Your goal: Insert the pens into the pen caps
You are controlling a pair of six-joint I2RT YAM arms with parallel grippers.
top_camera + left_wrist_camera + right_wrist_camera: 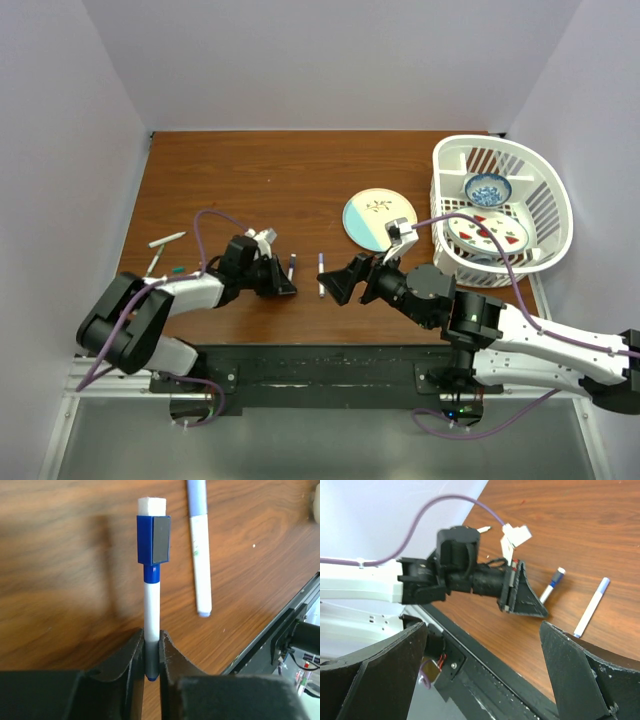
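My left gripper (280, 280) (151, 642) is shut on the tail of a white pen (151, 602) that carries a dark blue cap (153, 540), held low over the table. This pen also shows in the top view (291, 267) and the right wrist view (551, 585). A second white pen (321, 274) (200, 555) (590, 607) with a pale blue end lies just to its right. My right gripper (335, 283) (485, 680) is open and empty beside that pen. Two more pale pens (167, 239) (155, 262) and a green cap (178, 269) lie at the far left.
A pale round plate (375, 220) lies behind my right gripper. A white basket (545, 190) with a blue bowl (488, 188) and a patterned plate (488, 232) stands at the right. The table's black front edge (520, 675) is close under both grippers.
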